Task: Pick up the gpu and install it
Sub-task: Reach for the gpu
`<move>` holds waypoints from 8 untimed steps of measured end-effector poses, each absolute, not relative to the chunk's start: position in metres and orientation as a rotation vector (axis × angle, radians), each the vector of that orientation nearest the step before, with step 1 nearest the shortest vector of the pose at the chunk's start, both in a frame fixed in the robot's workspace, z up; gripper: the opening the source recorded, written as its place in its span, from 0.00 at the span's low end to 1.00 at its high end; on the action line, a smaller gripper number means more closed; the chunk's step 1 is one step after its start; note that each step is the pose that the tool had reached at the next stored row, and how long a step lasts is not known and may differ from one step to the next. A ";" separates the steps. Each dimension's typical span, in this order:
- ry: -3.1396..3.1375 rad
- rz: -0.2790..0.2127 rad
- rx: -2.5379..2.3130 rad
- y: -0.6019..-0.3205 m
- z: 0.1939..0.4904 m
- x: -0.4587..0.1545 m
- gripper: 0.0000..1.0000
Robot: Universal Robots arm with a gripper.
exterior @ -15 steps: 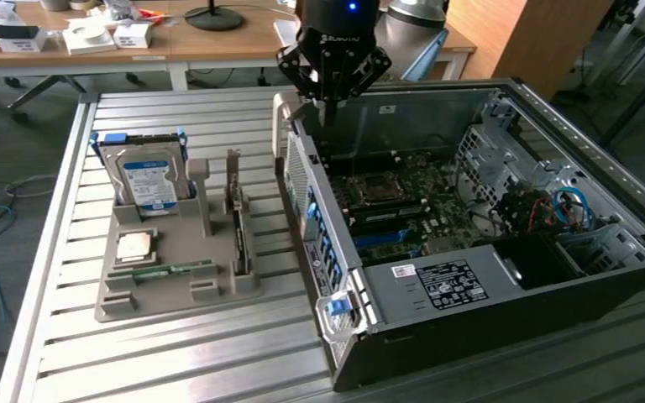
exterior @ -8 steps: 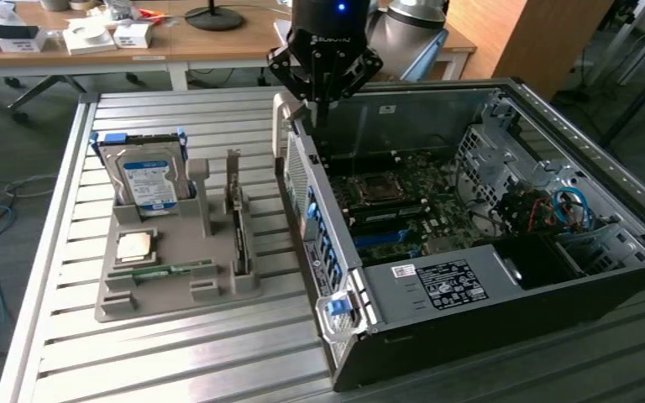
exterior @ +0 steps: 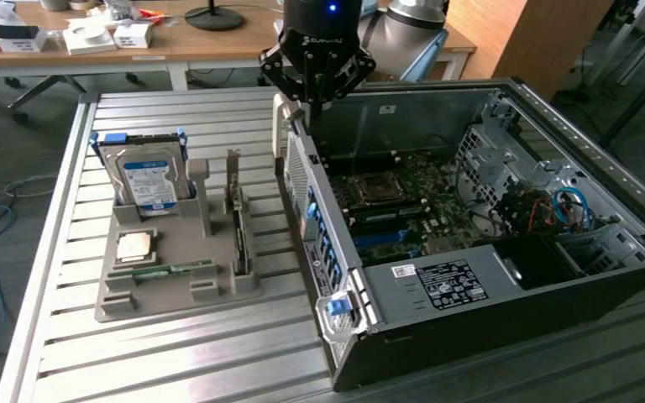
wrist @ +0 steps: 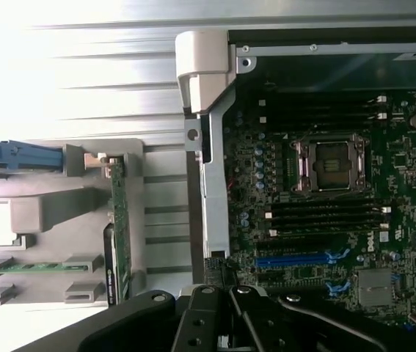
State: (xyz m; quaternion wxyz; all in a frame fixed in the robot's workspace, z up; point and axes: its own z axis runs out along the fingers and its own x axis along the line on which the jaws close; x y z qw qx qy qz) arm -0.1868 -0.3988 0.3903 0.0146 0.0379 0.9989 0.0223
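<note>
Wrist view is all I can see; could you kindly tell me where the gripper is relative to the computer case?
Observer: The gripper, shut and empty, is at the computer case's far corner on the exterior view's left.
Operator: Thank you; is the gpu out of its holder?
Observer: No; the gpu stands on edge in the grey holder, bracket pointing up.
Operator: What else stands there?
Observer: A blue-labelled hard drive stands upright at the holder's far end.

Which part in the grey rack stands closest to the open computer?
The gpu, the dark card standing at the rack side by the case; hard drive, chip and memory stick sit farther off.
</note>
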 end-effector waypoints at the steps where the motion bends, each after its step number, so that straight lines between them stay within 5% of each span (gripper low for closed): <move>1: 3.109 0.069 0.118 -0.399 0.390 -0.188 0.10; 8: 3.109 0.069 0.119 -0.399 0.389 -0.196 0.10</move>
